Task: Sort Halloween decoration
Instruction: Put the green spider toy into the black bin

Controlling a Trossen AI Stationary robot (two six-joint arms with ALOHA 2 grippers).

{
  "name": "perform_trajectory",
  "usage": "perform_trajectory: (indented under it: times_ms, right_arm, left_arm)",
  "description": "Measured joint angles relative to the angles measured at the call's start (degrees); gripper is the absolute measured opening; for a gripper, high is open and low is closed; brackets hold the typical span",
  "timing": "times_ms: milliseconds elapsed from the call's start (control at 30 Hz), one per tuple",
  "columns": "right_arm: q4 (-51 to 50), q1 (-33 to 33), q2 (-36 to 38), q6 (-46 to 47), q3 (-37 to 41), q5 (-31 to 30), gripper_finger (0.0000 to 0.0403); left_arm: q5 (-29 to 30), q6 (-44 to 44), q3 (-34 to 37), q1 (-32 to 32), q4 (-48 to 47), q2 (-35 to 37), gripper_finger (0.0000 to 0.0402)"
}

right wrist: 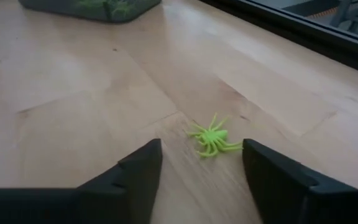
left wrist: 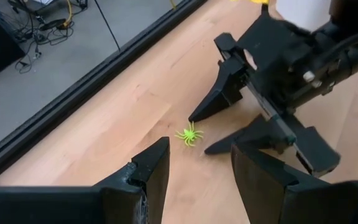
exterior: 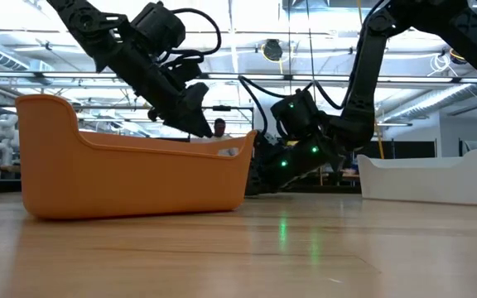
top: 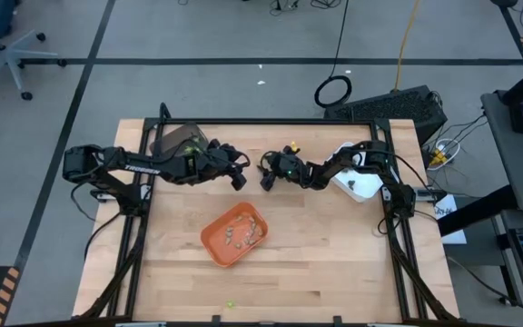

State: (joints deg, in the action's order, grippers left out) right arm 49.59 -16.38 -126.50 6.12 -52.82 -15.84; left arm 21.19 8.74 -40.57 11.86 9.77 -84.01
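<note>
Lime-green spider (right wrist: 212,140) is lying on the wooden worktop (top: 334,263) near its far edge, just ahead of the right pincer (right wrist: 201,165), whose fingers are standing apart. From the left wrist, the left pincer (left wrist: 197,165) is hovering, fingers apart, near the spider (left wrist: 189,135). Overhead, an orange tray (top: 234,233) is sitting mid-worktop.

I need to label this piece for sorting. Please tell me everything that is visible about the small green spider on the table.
The green spider is a tiny lime-green toy, apparently plastic, with a small body and thin splayed legs. It lies flat on the bare wooden table, between the two open fingers of the right pincer, which is low around it without visibly touching it. Nothing else touches it.
</note>
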Motion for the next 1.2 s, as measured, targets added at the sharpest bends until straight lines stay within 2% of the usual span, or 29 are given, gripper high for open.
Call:
perform_trajectory:
  times_ms: [267, 467, 600, 933, 1100, 1200]
  right_arm:
    - [0.1, 0.7, 0.0, -2.7, 0.0, 1.1, 0.0142]
    - [0.2, 0.8, 0.0, -3.1, 0.1, 5.4, 0.0114]
    - [0.3, 1.0, 0.0, -3.9, 0.1, 8.7, 0.0102]
    - [-0.4, 1.0, 0.3, -2.9, 0.1, 9.9, 0.0102]
    - [-0.9, 1.0, 0.4, -1.6, 0.1, 10.0, 0.0072]
    - [-1.2, 1.2, 0.4, 0.2, 0.1, 8.0, 0.0060]
  left_arm:
    - [0.0, 1.4, 1.6, 0.0, 0.2, 0.0, 0.0172]
    - [0.0, 2.5, 3.1, 0.8, 0.4, 0.0, 0.0172]
    - [0.0, 2.9, 3.4, 0.9, 0.4, 0.0, 0.0172]
    - [0.0, 2.9, 3.4, 0.9, 0.4, 0.0, 0.0172]
    - [0.0, 2.7, 3.4, 1.3, 0.4, 0.0, 0.0172]
    - [0.0, 2.5, 3.4, 2.0, 0.4, 0.0, 0.0172]
